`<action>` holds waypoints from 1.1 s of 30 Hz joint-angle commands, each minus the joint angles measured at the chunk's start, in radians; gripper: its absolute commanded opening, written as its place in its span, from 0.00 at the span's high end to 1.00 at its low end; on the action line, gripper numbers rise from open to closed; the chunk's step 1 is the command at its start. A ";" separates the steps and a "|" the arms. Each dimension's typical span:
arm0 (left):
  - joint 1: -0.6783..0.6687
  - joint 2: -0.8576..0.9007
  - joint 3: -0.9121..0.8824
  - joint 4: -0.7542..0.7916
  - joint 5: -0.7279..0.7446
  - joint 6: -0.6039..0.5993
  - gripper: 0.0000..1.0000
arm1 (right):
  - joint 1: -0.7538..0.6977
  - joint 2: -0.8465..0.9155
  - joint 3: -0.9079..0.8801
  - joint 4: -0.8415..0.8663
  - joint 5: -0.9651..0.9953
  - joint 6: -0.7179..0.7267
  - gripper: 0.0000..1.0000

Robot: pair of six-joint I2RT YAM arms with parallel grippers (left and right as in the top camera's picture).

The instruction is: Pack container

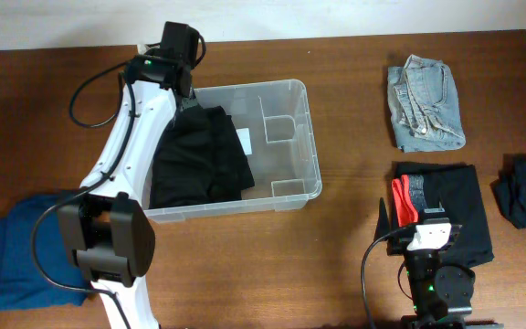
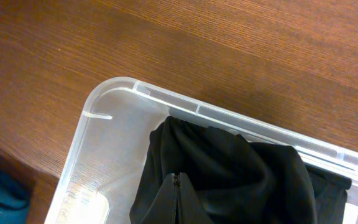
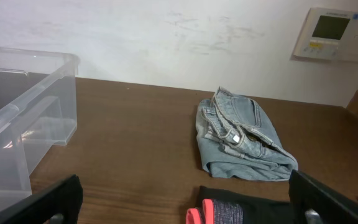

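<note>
left pincer [image 2: 178, 199] shut and empty above the black garment [image 2: 229, 168] inside the container [image 2: 114, 83] — right pincer [image 3: 184, 186] gapes wide above the surface [image 3: 135, 137].

**Materials / finish**

container [image 1: 310, 137]: clear translucent plastic, smooth, glossy. Inside container: black cloth [image 1: 199, 155], matt, soft creases. table [image 1: 336, 256] under container: brown wood grain, low sheen. Right of container: faded blue denim [image 1: 425, 102], coarse weave, stitched seams. Left of container: teal cloth [image 1: 21, 251], matt.
</note>
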 commanded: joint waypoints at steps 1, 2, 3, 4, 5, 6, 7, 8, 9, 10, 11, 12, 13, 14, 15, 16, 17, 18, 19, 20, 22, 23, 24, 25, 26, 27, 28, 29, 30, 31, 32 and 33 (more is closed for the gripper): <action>0.005 -0.014 0.003 0.010 0.055 -0.024 0.99 | -0.006 -0.010 -0.005 -0.006 0.006 -0.003 0.02; 0.005 -0.012 0.002 0.014 0.069 -0.024 0.99 | -0.006 -0.010 -0.005 -0.006 0.006 -0.004 0.02; 0.005 -0.010 0.000 0.017 0.086 -0.023 0.99 | -0.006 -0.010 -0.005 -0.005 0.006 -0.003 0.02; 0.005 -0.010 -0.002 0.019 0.099 -0.024 0.99 | -0.006 -0.010 -0.005 -0.006 0.006 -0.003 0.02; 0.005 -0.010 -0.009 0.025 0.114 -0.024 0.99 | -0.006 -0.010 -0.005 -0.006 0.006 -0.003 0.02; 0.005 -0.010 -0.016 0.033 0.127 -0.024 0.99 | -0.006 -0.010 -0.005 -0.006 0.006 -0.004 0.02; 0.005 -0.008 -0.023 0.040 0.136 -0.024 0.99 | -0.006 -0.010 -0.005 -0.006 0.006 -0.003 0.02; 0.005 -0.006 -0.029 0.047 0.140 -0.024 0.99 | -0.006 -0.010 -0.005 -0.005 0.006 -0.003 0.02; 0.005 -0.004 -0.034 0.052 0.142 -0.024 1.00 | -0.006 -0.010 -0.005 -0.006 0.006 -0.004 0.01; 0.005 0.001 -0.038 0.056 0.144 -0.024 1.00 | -0.006 -0.010 -0.005 -0.005 0.006 -0.003 0.02; 0.005 0.004 -0.042 0.062 0.151 -0.024 0.99 | -0.006 -0.010 -0.005 -0.006 0.006 -0.003 0.02; 0.005 0.011 -0.051 0.071 0.164 -0.024 1.00 | -0.006 -0.010 -0.005 -0.006 0.006 -0.003 0.02; 0.005 0.016 -0.056 0.079 0.178 -0.024 1.00 | -0.006 -0.010 -0.005 -0.005 0.006 -0.003 0.02; 0.005 0.021 -0.061 0.089 0.194 -0.023 0.99 | -0.006 -0.010 -0.005 -0.006 0.006 -0.003 0.02; 0.005 0.028 -0.068 0.100 0.214 -0.024 1.00 | -0.006 -0.010 -0.005 -0.006 0.006 -0.003 0.02; 0.005 0.035 -0.071 0.107 0.232 -0.024 1.00 | -0.006 -0.010 -0.005 -0.006 0.006 -0.004 0.02; 0.005 0.045 -0.073 0.112 0.257 -0.024 0.99 | -0.006 -0.010 -0.005 -0.006 0.006 -0.004 0.02; 0.004 0.054 -0.075 0.115 0.280 -0.024 0.99 | -0.006 -0.010 -0.005 -0.006 0.006 -0.003 0.02; 0.002 0.064 -0.077 0.118 0.303 -0.023 0.99 | -0.006 -0.010 -0.005 -0.006 0.006 -0.004 0.02; -0.002 0.074 -0.079 0.118 0.317 -0.024 0.99 | -0.006 -0.010 -0.005 -0.006 0.006 -0.003 0.02; -0.012 0.094 -0.079 0.117 0.322 -0.023 1.00 | -0.006 -0.010 -0.005 -0.006 0.006 -0.003 0.02; -0.017 0.105 -0.079 0.118 0.322 -0.023 0.99 | -0.006 -0.010 -0.005 -0.005 0.006 -0.003 0.02; -0.024 0.116 -0.079 0.118 0.322 -0.023 0.99 | -0.006 -0.010 -0.005 -0.005 0.006 -0.003 0.02; -0.032 0.124 -0.079 0.118 0.322 -0.023 0.99 | -0.006 -0.010 -0.005 -0.006 0.006 -0.003 0.02; -0.039 0.134 -0.079 0.118 0.322 -0.023 0.99 | -0.006 -0.010 -0.005 -0.006 0.006 -0.003 0.02; -0.048 0.140 -0.079 0.118 0.322 -0.023 0.99 | -0.006 -0.010 -0.005 -0.005 0.006 -0.004 0.02; -0.054 0.148 -0.079 0.119 0.322 -0.023 1.00 | -0.006 -0.010 -0.005 -0.006 0.006 -0.003 0.02; -0.062 0.151 -0.079 0.121 0.322 -0.023 1.00 | -0.006 -0.010 -0.005 -0.006 0.006 -0.003 0.02; -0.068 0.156 -0.079 0.124 0.322 -0.023 1.00 | -0.006 -0.010 -0.005 -0.005 0.006 -0.003 0.02; -0.074 0.159 -0.079 0.130 0.322 -0.023 1.00 | -0.006 -0.010 -0.005 -0.006 0.006 -0.003 0.02; -0.079 0.163 -0.079 0.135 0.322 -0.023 1.00 | -0.006 -0.010 -0.005 -0.005 0.006 -0.004 0.02; -0.084 0.164 -0.079 0.143 0.322 -0.017 0.99 | -0.006 -0.010 -0.005 -0.006 0.006 -0.004 0.02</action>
